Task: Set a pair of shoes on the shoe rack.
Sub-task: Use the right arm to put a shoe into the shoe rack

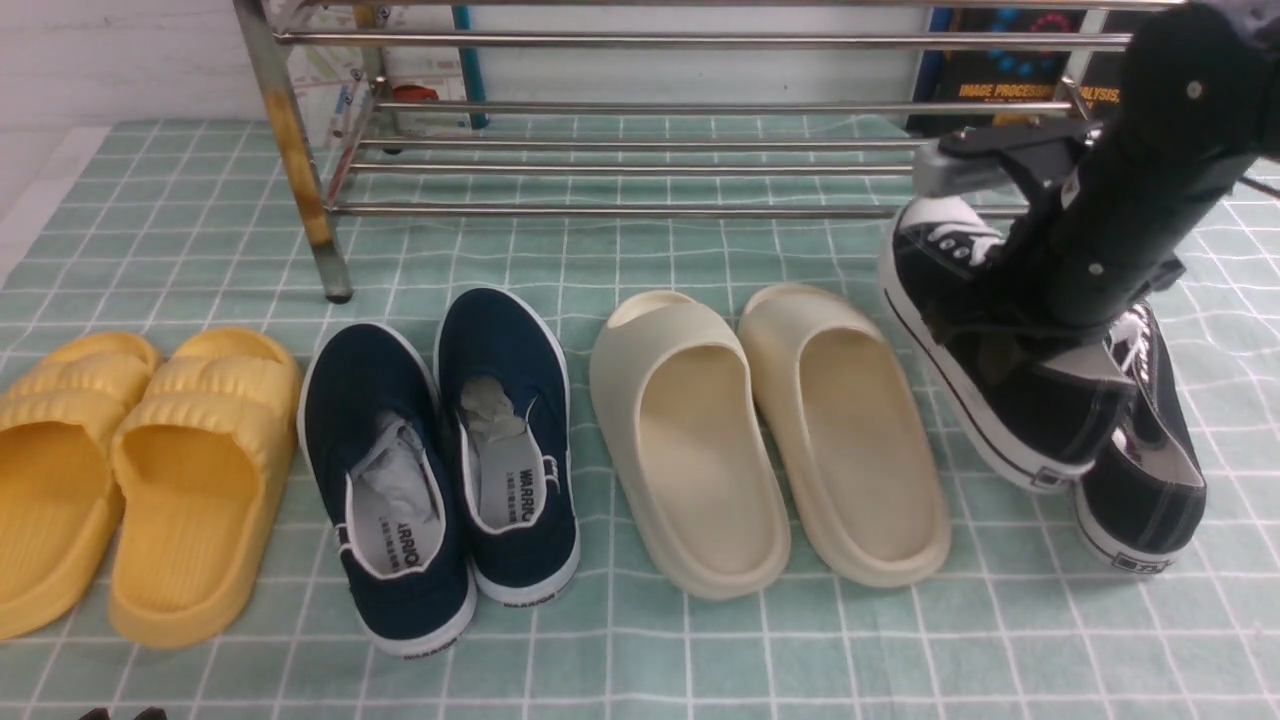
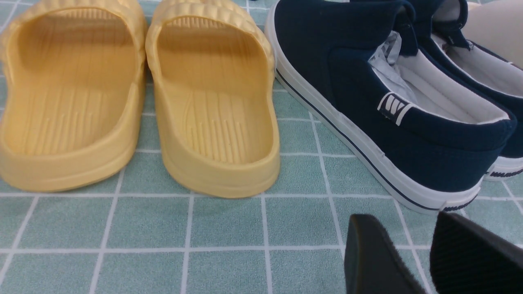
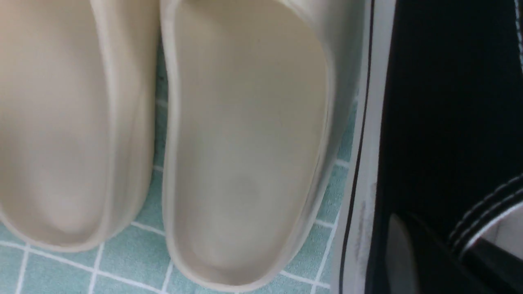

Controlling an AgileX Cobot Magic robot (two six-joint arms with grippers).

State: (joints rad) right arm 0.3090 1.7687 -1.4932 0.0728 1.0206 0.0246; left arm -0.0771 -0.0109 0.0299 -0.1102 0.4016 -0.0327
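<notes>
One black canvas sneaker with white sole and laces is lifted and tilted, toe up toward the shoe rack. My right gripper is shut on its side wall, one finger outside and one inside; the sneaker also shows in the right wrist view, as does the gripper. The second black sneaker lies on the cloth just right of it. The silver tube rack stands at the back with a rust-stained leg. My left gripper is open and empty, low over the cloth near the navy shoes.
Cream slides lie just left of the held sneaker and also show in the right wrist view. Navy slip-ons and yellow slides lie further left on the green checked cloth. Books stand behind the rack at right.
</notes>
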